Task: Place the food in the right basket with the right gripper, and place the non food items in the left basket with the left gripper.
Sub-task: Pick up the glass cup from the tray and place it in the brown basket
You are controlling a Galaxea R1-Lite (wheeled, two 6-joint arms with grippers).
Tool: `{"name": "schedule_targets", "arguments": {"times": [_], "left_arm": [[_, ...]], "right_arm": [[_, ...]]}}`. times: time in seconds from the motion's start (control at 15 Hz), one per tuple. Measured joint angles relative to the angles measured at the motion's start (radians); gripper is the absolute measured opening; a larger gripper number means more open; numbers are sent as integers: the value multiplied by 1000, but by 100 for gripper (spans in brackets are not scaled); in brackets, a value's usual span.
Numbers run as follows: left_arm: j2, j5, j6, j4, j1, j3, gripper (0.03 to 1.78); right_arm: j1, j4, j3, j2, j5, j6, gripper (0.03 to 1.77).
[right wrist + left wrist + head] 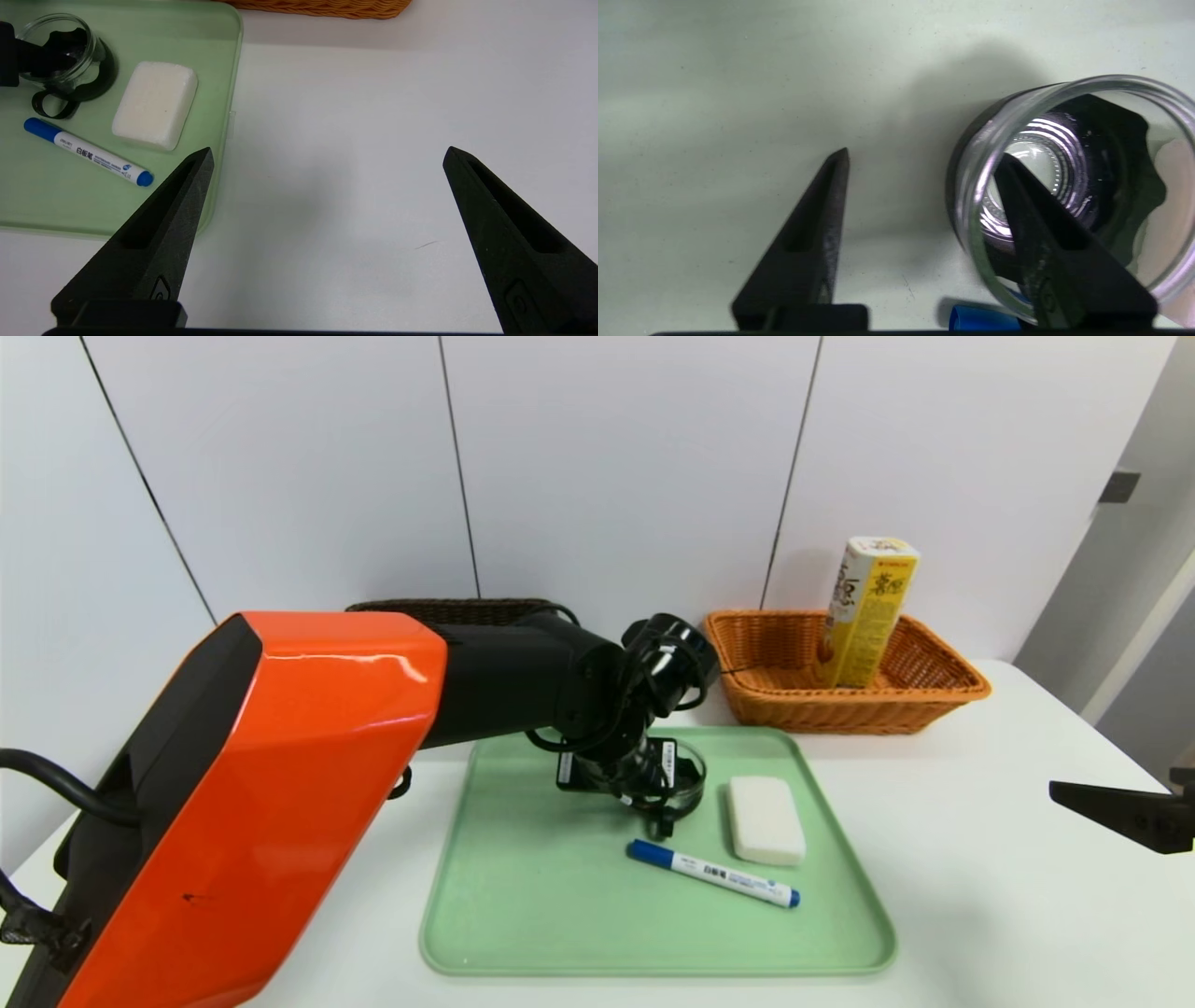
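Note:
The yellow snack box (864, 611) stands upright in the orange basket (934, 695). On the green tray (523, 896) are the glass cup (686, 779), the white sponge block (766, 819) and the blue-capped marker (714, 873). My left gripper (665, 793) is down at the cup and open. In the left wrist view, the left gripper (922, 156) has one finger inside the cup (976, 154) and the other outside, wide of the wall. My right gripper (328, 151) hangs open over bare table, to the right of the tray (46, 205). The dark basket (439, 609) is mostly hidden behind my left arm.
The marker's blue cap (980, 319) lies close beside the cup. From the right wrist, the sponge (156, 105) and marker (88, 151) lie side by side on the tray, and the orange basket's rim (322, 7) is beyond. White table surrounds the tray.

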Motion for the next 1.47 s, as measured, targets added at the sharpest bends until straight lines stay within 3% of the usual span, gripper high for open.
{"name": "schedule_targets", "arguments": {"times": [0.2,0.27,1.07,1.27,1.47], "left_arm": [[-9,0,2,1,0,0,64],[-11,-1,2,-4,0,0,13],[-158,7,31,11,16,0,11],[-226,8,77,7,66,0,11],[-277,8,156,1,171,0,11]], "right_arm": [[0,0,0,0,0,0,169],[0,-1,0,0,0,0,169],[0,-1,-1,-7,0,0,169],[0,0,-1,-7,0,0,169],[0,0,-1,-7,0,0,169]]}}
